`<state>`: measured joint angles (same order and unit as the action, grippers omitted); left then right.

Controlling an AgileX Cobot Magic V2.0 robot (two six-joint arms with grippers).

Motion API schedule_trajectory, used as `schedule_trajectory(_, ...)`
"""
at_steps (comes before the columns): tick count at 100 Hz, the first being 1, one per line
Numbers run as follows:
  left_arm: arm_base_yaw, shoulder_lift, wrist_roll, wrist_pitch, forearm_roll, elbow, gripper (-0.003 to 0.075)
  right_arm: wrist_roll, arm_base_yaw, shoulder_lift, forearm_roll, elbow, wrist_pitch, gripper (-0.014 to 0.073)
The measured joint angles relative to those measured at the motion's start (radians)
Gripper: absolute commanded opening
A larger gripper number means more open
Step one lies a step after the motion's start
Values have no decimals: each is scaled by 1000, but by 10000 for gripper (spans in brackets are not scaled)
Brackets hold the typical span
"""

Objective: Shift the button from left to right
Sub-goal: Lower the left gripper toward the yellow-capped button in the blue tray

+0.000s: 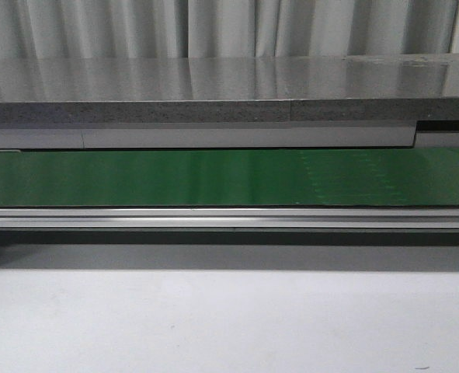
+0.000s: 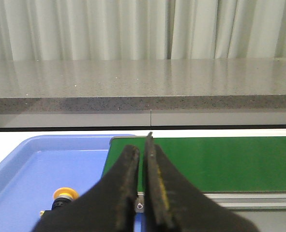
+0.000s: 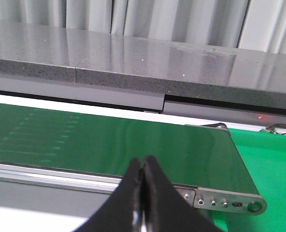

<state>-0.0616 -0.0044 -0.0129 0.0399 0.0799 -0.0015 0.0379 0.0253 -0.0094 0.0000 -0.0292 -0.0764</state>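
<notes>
we see button (image 2: 65,195) in blue tray (image 2: 46,159), just beside left gripper (image 2: 142,159), likely nearer arm; both grippers' fingers together, right gripper (image 3: 143,166) empty over green belt (image 3: 133,145).

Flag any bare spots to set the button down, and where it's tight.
The green conveyor belt is bare along its visible length, between the grey counter and its aluminium rail. The white table in front is free too. Tight: the blue tray holding the button, behind the left claw.
</notes>
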Motion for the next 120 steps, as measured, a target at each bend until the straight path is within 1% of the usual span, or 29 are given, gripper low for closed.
schedule_trajectory(69,0,0,0,-26,0,-2,5,0,0,0,0,0,0,-68)
schedule_trajectory(84,0,0,0,7,-4,-63,5,0,0,0,0,0,0,-68)
schedule_trajectory(98,0,67,0,99,-6,-208,5,0,0,0,0,0,0,-68)
schedule_trajectory(105,0,129,0,193,-6,-293,5,0,0,0,0,0,0,-68)
schedule_trajectory(120,0,292,0,441,-2,-488,5,0,0,0,0,0,0,-68)
